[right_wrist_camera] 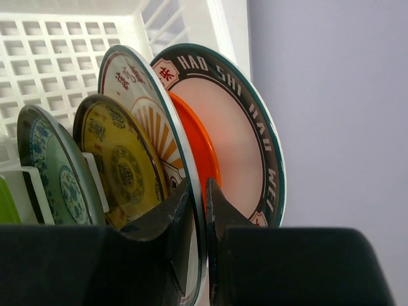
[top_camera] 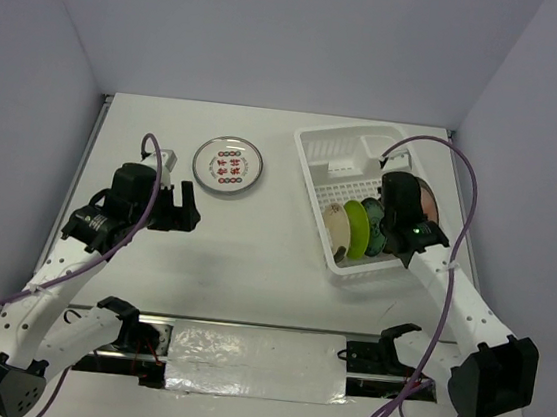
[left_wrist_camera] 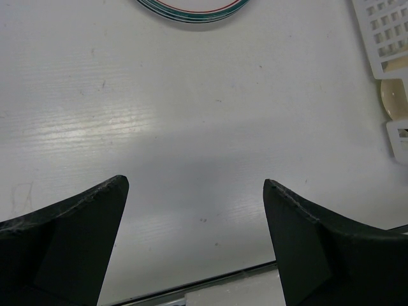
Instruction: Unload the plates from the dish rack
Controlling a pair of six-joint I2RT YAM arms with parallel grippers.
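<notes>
White slotted dish rack [top_camera: 316, 162] sits right of centre in the top view. Standing on edge inside, left to right in the wrist view: lime plate [right_wrist_camera: 4, 201], blue-green plate [right_wrist_camera: 54, 169], yellow plate [right_wrist_camera: 121, 159], sun-ray plate [right_wrist_camera: 143, 95], orange-red plate [right_wrist_camera: 201, 150], teal-rimmed lettered plate [right_wrist_camera: 236, 121]. A patterned plate [top_camera: 228, 164] lies flat outside, upper centre
</notes>
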